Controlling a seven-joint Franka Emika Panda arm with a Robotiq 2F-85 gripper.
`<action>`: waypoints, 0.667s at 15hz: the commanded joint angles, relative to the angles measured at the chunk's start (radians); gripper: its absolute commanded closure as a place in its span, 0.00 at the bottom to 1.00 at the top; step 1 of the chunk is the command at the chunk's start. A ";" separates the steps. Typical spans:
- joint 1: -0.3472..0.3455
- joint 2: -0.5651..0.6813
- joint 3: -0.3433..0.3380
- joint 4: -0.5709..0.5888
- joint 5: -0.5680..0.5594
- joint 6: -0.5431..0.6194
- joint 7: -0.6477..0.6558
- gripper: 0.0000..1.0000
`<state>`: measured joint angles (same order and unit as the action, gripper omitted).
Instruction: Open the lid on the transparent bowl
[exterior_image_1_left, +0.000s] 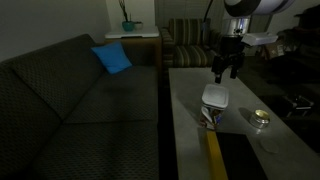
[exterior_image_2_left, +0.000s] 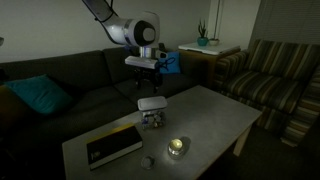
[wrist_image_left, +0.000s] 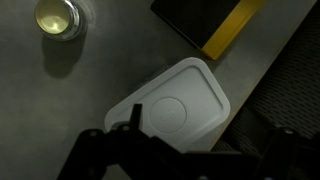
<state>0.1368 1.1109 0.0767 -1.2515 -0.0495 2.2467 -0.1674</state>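
Observation:
The pale white rounded-square lid sits on the transparent bowl on the grey table. It shows in both exterior views. The clear bowl glints just under it; in the wrist view the lid hides it. My gripper hangs a short way above the lid, apart from it, with its fingers spread open and empty. In the wrist view its dark fingers straddle the lid's near edge.
A small shiny gold-tinted tin stands near the lid. A black book with a yellow edge lies beside the bowl. A dark sofa with a blue cushion runs along the table.

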 joint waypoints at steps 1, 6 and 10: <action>-0.007 0.108 0.015 0.157 -0.002 -0.095 -0.023 0.27; 0.001 0.197 0.014 0.274 0.003 -0.146 -0.011 0.62; 0.011 0.256 0.004 0.354 0.013 -0.122 0.055 0.90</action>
<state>0.1445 1.3078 0.0803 -0.9951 -0.0482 2.1450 -0.1418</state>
